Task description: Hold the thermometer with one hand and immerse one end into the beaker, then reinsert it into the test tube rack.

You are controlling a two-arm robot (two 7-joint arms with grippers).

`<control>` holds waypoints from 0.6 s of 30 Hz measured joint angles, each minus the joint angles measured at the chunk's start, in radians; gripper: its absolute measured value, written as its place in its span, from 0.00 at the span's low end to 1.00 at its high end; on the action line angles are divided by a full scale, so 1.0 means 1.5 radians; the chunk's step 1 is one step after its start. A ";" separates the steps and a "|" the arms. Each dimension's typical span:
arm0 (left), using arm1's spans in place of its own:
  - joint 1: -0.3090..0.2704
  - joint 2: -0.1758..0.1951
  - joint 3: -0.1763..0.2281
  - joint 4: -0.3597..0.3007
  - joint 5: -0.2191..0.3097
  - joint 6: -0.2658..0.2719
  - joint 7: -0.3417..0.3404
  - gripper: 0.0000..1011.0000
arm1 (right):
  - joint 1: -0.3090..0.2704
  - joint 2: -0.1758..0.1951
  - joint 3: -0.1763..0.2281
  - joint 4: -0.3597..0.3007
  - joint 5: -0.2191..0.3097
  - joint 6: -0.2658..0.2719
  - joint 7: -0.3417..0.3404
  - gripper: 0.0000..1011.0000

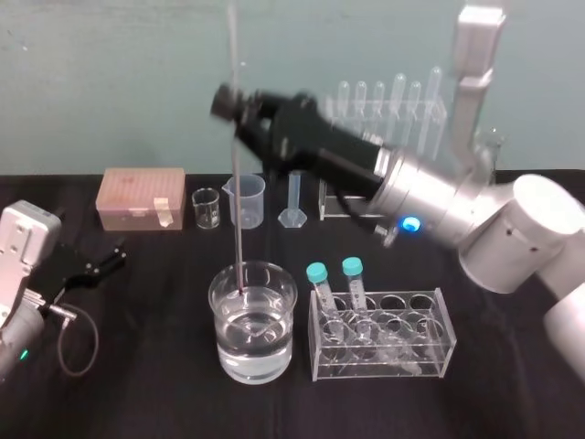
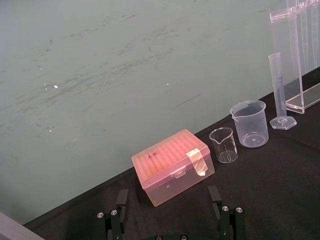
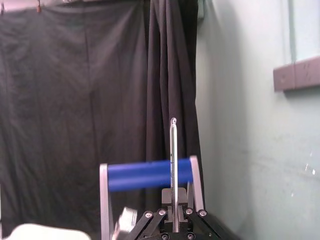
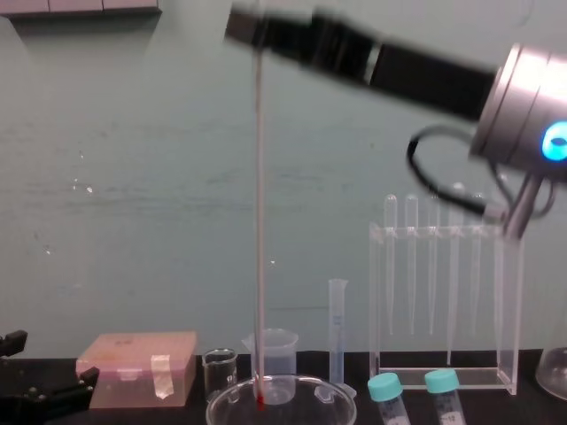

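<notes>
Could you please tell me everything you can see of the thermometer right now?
The thermometer is a very long, thin, clear glass-looking rod with a red tip at the bottom. It stands nearly upright, clamped on its upper part by the right end effector. Its lower end sits just inside the rim of the wide beaker, which holds clear liquid; whether the tip reaches the liquid I cannot tell.

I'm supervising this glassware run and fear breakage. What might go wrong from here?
1. The right claw grips the thermometer high up, so its tip, inside the beaker, may swing and knock the glass wall.
2. Unless lifted clear, the tip may catch the beaker's rim or the graduated cylinder on the way back to the test tube rack.
Left claw parked at table's left.
</notes>
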 joint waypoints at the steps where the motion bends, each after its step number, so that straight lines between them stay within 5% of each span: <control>1: 0.000 0.000 0.000 0.000 0.000 0.000 0.000 1.00 | 0.000 -0.001 -0.005 0.006 -0.004 -0.004 0.003 0.06; 8: 0.000 0.000 0.000 0.000 0.000 0.000 0.000 1.00 | -0.011 -0.004 -0.038 0.063 -0.038 -0.030 0.025 0.06; 18: 0.000 0.000 0.000 0.000 0.000 0.000 0.000 1.00 | -0.015 -0.013 -0.045 0.103 -0.052 -0.027 0.026 0.06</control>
